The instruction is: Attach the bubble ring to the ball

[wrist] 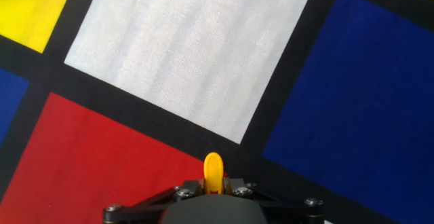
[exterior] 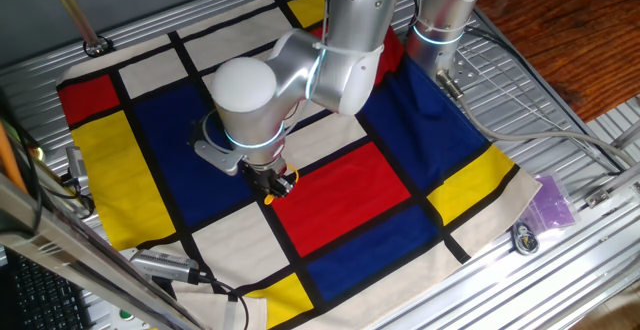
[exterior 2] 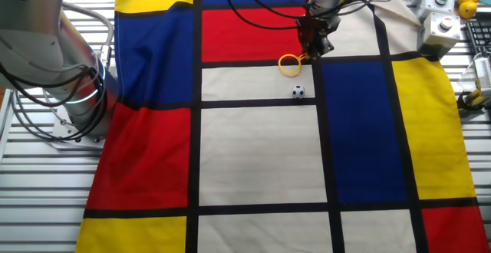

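The bubble ring [exterior 2: 290, 64] is being held by its handle in the claw [exterior 2: 313, 50], whose jaws are standing nearly closed on the thin plastic; in the other fixed view the open loop is projecting to one side of the fingertips, over the line between the red and white panels of the checked cloth [exterior 2: 253, 153]. In the hand view only the rounded yellow end of the handle [wrist: 213, 172] is showing, emerging between the fingers [wrist: 234, 185]. The one fixed view is showing little more than a yellow-orange sliver at the claw tip [exterior: 283, 183], the rest being masked by the arm [exterior: 330, 50]. The ball [exterior 2: 298, 92] is lying on the white panel, near the claw and just beyond the loop, apart from it and not touched by anything. Judged from its build, the ring is light and fairly stiff, with a smooth handle liable to twist or slip in a loose pinch; the handle is the correct hold, leaving the loop free. The ball is appearing light, hard and round, so it is likely to roll on the cloth if it is nudged sideways; seating the loop on it is calling for a slow, centred descent. The cloth is covering the slatted metal worktop [exterior 2: 31, 207].
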`<action>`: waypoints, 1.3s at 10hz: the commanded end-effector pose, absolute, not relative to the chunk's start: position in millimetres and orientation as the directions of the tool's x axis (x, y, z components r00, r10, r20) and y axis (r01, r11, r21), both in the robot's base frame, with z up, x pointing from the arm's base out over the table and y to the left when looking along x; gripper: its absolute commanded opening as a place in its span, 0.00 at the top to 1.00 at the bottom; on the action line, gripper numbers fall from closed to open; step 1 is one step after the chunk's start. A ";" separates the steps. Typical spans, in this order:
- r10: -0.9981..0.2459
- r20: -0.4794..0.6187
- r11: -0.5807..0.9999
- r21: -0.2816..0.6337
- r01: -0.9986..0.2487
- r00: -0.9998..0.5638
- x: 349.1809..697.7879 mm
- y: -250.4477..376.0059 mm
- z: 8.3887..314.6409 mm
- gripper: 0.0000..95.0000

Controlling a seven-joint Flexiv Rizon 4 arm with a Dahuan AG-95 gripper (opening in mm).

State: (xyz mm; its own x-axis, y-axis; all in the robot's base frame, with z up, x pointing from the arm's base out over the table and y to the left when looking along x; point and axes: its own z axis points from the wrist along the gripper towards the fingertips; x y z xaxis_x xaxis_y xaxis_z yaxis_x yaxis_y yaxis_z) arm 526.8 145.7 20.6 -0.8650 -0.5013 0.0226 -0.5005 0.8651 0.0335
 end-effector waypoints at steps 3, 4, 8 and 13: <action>-0.577 0.036 0.816 0.048 -0.576 -0.816 541.8 122.7 49.4 1.00; -0.588 0.039 0.809 0.050 -0.586 -0.808 541.8 117.5 52.6 1.00; -0.615 0.046 0.788 0.052 -0.613 -0.787 535.9 94.2 59.7 1.00; -0.633 0.039 0.774 0.048 -0.631 -0.773 531.7 80.0 48.5 1.00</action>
State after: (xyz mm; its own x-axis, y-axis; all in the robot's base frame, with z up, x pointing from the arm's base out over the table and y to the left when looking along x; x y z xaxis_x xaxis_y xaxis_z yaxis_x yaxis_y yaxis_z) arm 531.5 78.8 46.7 -0.7717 -0.6347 0.0409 -0.6330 0.7727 0.0479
